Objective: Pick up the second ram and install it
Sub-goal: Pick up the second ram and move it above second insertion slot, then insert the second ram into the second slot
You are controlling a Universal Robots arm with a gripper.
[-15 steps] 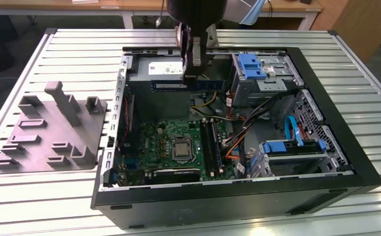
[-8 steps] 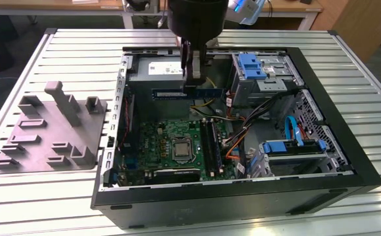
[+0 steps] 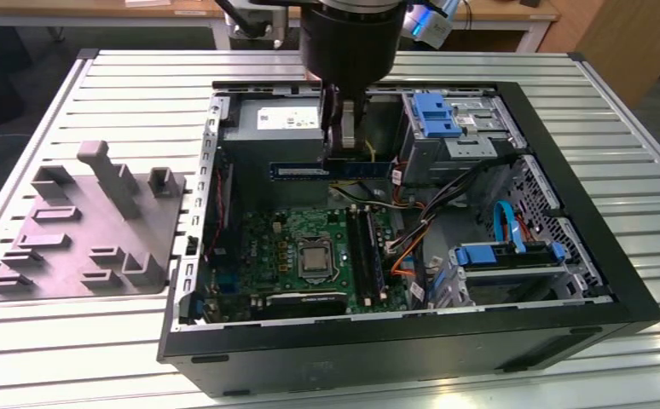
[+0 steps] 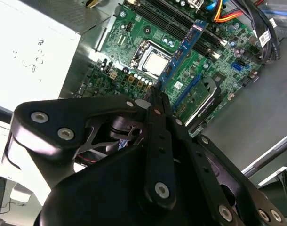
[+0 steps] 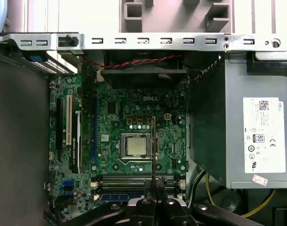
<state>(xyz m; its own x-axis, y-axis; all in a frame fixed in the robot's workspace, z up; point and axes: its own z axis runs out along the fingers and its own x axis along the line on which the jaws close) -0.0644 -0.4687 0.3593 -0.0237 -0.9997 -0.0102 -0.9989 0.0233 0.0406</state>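
Note:
My gripper hangs over the open computer case, shut on the second ram. The ram is a long blue-green stick with a white sticker, held level above the motherboard. In the second wrist view the stick juts out from between the black fingers, over the board beside the processor socket. In the first wrist view it shows edge-on as a thin line above the gripper, and the memory slots lie just beyond the fingertips.
A grey power supply with a white label fills the case's far corner, close to the gripper. Drive cages with blue latches and loose cables sit on the exterior view's right. A grey fixture plate lies on the table outside the case.

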